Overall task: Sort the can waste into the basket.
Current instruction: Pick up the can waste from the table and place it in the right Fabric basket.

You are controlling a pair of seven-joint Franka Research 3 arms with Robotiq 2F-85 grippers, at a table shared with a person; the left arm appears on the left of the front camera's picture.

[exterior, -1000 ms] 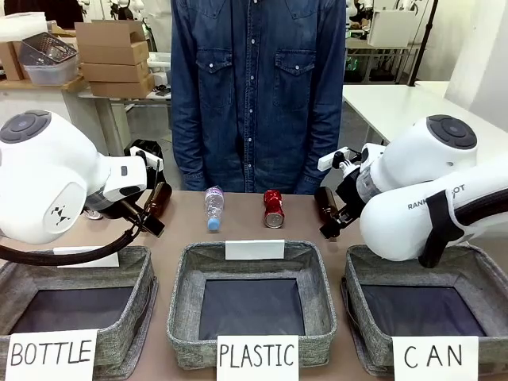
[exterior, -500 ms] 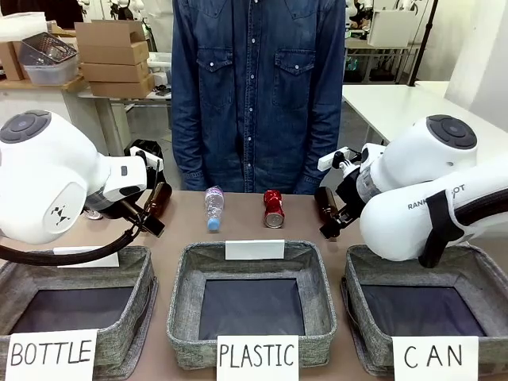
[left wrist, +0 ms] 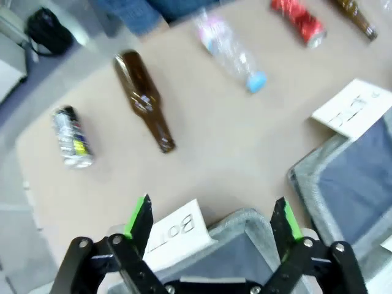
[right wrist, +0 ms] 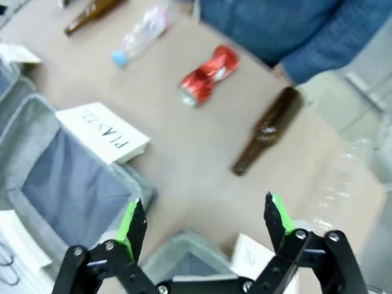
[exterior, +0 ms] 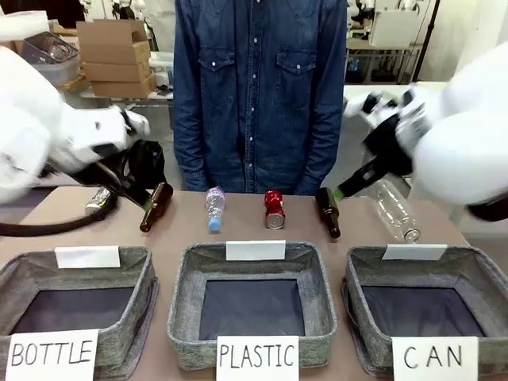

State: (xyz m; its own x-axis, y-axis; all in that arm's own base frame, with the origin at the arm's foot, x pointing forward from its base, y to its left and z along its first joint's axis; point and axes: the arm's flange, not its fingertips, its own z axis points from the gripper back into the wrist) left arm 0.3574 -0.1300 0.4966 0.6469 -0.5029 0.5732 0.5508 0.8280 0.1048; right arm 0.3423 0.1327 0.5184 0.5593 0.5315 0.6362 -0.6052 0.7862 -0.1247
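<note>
Left to right then: my left claw [left wrist: 211, 219] hangs over the far rim of the BOTTLE basket [exterior: 141, 313], jaws spread wide and nothing between them. Out past that basket, at the far left of the table [exterior: 238, 234], the black can [exterior: 99, 198] lies on its side. Next along is a brown bottle [exterior: 156, 206] lying with its neck pointing back at me, then a small plastic bottle [exterior: 213, 208] with its blue cap my way. The red can [exterior: 274, 209] comes after that, dented and on its side, beyond the PLASTIC basket [exterior: 182, 325] and right in front of the person in the denim shirt [exterior: 258, 87]. Just right of it lies a second brown bottle [exterior: 329, 212], then a bigger clear bottle [exterior: 394, 210]. The CAN basket [exterior: 355, 309] sits at the far right on my side of the table. The red can is well left of its far left corner, the black one well apart from it. My right claw [right wrist: 205, 223] is wide too, holding nothing, above a basket rim. Both my arms look blurry from the front.
</note>
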